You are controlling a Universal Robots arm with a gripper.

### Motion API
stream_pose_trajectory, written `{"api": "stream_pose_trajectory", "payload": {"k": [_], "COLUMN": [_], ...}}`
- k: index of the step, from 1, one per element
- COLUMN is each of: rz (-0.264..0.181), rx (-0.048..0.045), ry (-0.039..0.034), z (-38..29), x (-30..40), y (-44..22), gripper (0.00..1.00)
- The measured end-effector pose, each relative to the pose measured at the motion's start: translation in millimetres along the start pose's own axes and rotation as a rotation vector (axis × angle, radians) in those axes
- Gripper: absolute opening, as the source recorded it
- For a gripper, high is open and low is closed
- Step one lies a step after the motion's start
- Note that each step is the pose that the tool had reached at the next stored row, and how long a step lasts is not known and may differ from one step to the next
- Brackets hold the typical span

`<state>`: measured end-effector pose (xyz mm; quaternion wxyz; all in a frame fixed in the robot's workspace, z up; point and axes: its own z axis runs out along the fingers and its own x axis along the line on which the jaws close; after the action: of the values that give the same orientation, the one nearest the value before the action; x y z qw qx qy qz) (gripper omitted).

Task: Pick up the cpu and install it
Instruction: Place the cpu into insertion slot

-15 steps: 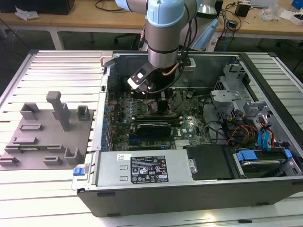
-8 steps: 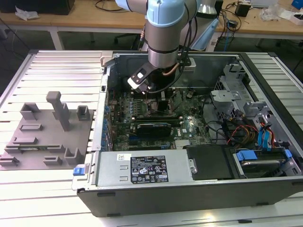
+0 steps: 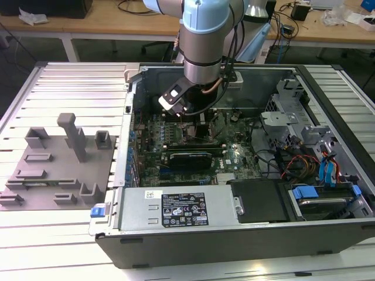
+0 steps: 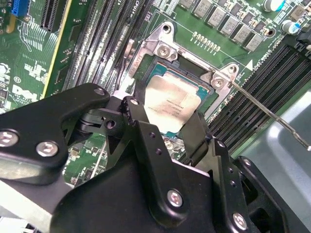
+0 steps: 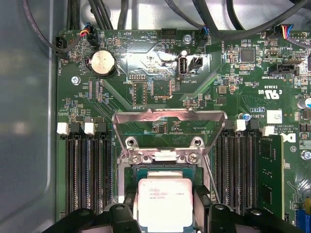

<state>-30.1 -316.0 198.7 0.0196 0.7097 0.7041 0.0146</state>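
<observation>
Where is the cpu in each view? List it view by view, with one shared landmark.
Exterior view: hidden under the arm, inside the case.
First wrist view: cpu next to the silver bracket.
Second wrist view: cpu beside the same bracket.
Landmark: the bracket, in both wrist views.

Pale ribbed aluminium worktable [image 3: 58, 234] catching overhead glare, light wooden benches [image 3: 105, 26] on white legs behind it, loose black cables [image 3: 135, 6] on top, dark floor [image 3: 35, 50] underneath.

both wrist views close over cpu [image 4: 170, 104] [image 5: 165, 204]
</observation>
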Motion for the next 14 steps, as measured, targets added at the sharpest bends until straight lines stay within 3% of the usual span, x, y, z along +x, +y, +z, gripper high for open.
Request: {"api": "stream_pose_trajectory", "payload": {"k": [6, 10, 14], "rz": [0.000, 0.000, 0.000], "rx": [0.0002, 0.0000, -0.0001], "ry": [-0.0003, 0.0000, 0.0000], "z": [-0.5, -9.5, -13.2], "x": [0.0, 0.0, 0.0], "y": [0.1, 0.6, 0.8], "gripper": [0.62, 0.62, 0.62]}}
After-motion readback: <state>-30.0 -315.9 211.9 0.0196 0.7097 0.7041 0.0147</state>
